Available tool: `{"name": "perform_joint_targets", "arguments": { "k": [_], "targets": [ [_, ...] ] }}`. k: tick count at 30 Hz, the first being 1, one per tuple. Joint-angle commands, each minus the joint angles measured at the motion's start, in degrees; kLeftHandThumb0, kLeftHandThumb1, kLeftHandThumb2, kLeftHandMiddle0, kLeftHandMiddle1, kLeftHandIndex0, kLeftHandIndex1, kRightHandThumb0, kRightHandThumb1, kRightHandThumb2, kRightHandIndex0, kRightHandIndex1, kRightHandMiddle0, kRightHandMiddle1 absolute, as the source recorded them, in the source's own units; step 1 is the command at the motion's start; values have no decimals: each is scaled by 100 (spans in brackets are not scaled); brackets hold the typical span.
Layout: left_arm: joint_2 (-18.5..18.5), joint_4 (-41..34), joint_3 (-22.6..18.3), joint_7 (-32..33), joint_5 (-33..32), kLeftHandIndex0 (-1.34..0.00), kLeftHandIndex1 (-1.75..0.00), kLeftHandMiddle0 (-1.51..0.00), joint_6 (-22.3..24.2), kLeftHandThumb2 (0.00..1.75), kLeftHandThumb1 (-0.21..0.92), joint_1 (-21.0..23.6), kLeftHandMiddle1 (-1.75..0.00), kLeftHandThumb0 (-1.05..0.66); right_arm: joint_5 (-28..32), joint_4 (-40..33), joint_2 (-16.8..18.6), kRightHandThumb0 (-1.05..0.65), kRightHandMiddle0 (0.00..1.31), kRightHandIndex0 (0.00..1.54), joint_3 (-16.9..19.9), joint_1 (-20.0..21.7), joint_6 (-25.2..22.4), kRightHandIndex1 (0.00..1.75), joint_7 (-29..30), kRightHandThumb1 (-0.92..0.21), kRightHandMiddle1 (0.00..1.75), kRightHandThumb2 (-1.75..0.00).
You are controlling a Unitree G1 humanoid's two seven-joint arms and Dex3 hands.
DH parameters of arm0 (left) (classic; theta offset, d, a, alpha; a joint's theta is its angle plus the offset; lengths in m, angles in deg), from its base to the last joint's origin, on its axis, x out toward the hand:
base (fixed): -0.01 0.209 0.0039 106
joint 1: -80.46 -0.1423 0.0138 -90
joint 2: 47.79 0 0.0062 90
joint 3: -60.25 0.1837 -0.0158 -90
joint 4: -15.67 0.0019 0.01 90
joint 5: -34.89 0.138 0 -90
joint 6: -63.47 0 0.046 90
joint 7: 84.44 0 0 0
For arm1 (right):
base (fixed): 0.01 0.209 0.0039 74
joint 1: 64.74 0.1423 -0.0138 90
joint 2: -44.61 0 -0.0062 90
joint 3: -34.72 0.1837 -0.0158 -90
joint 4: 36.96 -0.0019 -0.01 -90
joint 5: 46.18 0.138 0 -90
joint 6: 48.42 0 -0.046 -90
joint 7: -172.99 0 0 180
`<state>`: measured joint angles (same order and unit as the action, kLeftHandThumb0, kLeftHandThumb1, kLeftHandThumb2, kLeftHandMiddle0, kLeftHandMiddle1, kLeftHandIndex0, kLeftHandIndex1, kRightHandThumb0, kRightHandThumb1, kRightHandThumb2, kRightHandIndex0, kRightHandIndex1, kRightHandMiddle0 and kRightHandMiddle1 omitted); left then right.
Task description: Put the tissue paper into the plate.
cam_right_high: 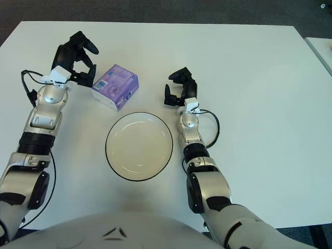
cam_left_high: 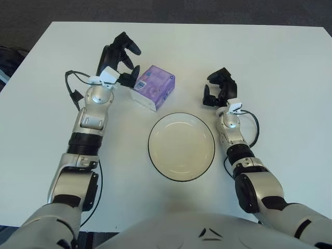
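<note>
Tissue pack: purple packet (cam_left_high: 153, 86) lying flat on the white table (cam_left_high: 280, 67), tilted on the diagonal; not in any hand.
Pack position: just off the fingertips of the left hand, on their right side — a thin strip of table shows between the nearest fingertip and the pack's left edge in the right eye view; whether they touch in the left eye view cannot be told.
Left hand: (cam_left_high: 118, 57) raised over the table at the far left of the pack; wrist and forearm run back toward the robot's body.
Left fingers: (cam_left_high: 129, 47) spread and loosely bent, one reaching forward past the pack's far corner, another (cam_right_high: 87, 76) pointing down toward the pack's near-left edge; they hold nothing.
Plate: round, cream-coloured, dark rim (cam_left_high: 150, 136); it sits nearer the robot than both sets of fingers, between the two forearms, and nothing lies in it.
Pack to plate: pack is beyond the plate's far-left rim, close to it but apart.
Right hand: (cam_left_high: 219, 87) shows to the right of the plate's far rim, idle.
Right fingers: (cam_right_high: 179, 75) curled inward — nothing is held between them.
Cables: black loop (cam_left_high: 70, 87) beside the left wrist; another beside the right forearm (cam_left_high: 254, 127).
</note>
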<state>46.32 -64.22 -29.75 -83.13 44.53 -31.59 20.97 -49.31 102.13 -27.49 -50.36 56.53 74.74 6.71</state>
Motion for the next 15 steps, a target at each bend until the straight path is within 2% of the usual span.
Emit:
{"name": "perform_joint_targets", "arguments": {
  "k": [1,15],
  "targets": [
    [-37,-221,-214,-148,-231,-55,-175,-79,228,156,10,171,-169,0,-27,1237,-54,-2,59,72,33,-1447,-756,175,-8,-20,151,-138],
    [2,-379,-182,-194,-148,-55,-175,-78,428,156,10,201,-170,0,-47,1247,-44,-1,59,71,14,-1434,-767,175,29,-21,152,-138]
  ]
}}
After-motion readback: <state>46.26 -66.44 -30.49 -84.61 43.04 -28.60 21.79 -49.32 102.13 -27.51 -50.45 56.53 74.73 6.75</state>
